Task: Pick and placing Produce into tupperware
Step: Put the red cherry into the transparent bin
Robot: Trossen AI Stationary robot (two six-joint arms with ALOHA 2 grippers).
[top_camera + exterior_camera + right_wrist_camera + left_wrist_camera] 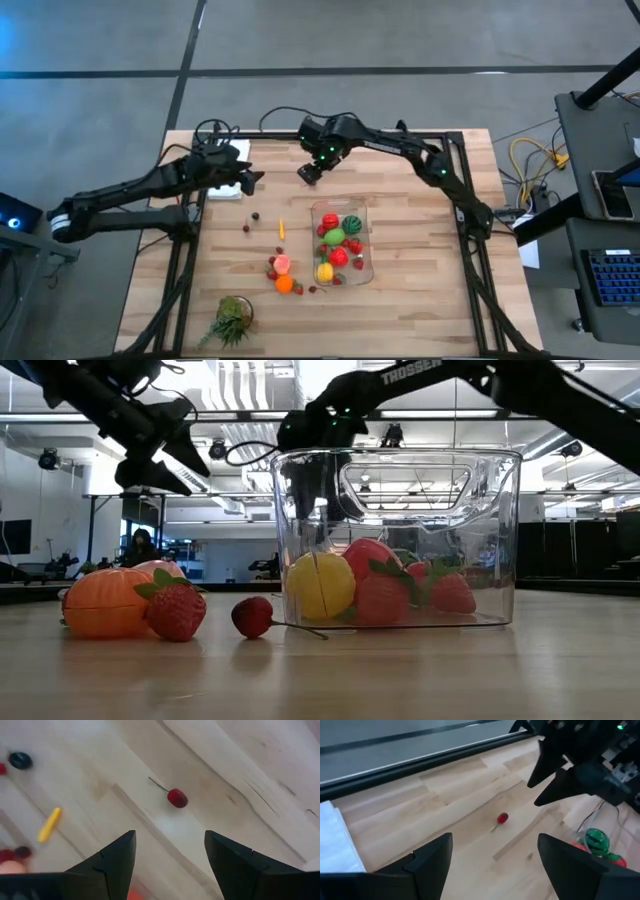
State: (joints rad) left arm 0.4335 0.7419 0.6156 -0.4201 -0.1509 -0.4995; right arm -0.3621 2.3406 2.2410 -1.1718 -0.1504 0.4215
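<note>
The clear tupperware (pixel 342 243) stands right of the table's middle and holds several produce pieces: red, green and yellow (pixel 320 585). Loose produce lies to its left: a slim yellow piece (pixel 282 228), a pink one (pixel 283 264), an orange one (pixel 285 284) and dark berries (pixel 256 215). A red cherry with a stem (pixel 177 798) lies on the wood below my right gripper (pixel 170 842), which is open, empty and points down behind the tupperware (pixel 310 172). My left gripper (pixel 250 180) hovers open and empty over the far left, the same cherry (pixel 503 817) ahead of it.
A white sheet of paper (pixel 225 185) lies under my left arm at the far left. A leafy green tuft (pixel 232 318) sits near the front left. A black frame rail (pixel 190 250) runs along the table's left side. Bare wood shows right of the tupperware.
</note>
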